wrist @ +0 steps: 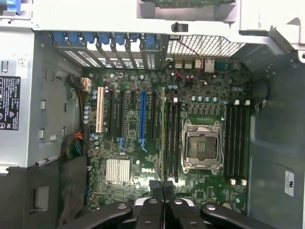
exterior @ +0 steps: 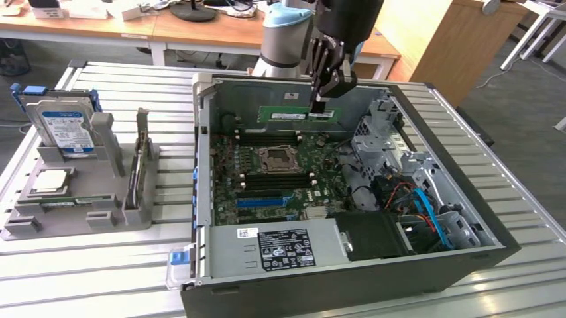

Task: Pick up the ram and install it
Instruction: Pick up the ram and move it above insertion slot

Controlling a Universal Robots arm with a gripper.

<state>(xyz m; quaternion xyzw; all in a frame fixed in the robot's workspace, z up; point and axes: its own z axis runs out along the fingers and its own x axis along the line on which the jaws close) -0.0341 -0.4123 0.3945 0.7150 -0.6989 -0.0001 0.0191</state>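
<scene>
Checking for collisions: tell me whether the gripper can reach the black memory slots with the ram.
Probably yes: the gripper, shut on the ram, hangs over the open case, and nothing covers the black memory slots beside the socket.

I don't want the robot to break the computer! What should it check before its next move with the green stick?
1. Grip: ok. The gripper is shut on the ram, holding it by its top edge.
2. Ram above the motherboard: ok. It hangs over it, not touching.
3. Slots free: ok. The black slots beside the processor socket hold nothing.
4. Ram turned the same way as the slots: ok.
5. Ram exactly over one slot: cannot tell.
6. Cables away from the slots: ok. They lie at the exterior view's right.
</scene>
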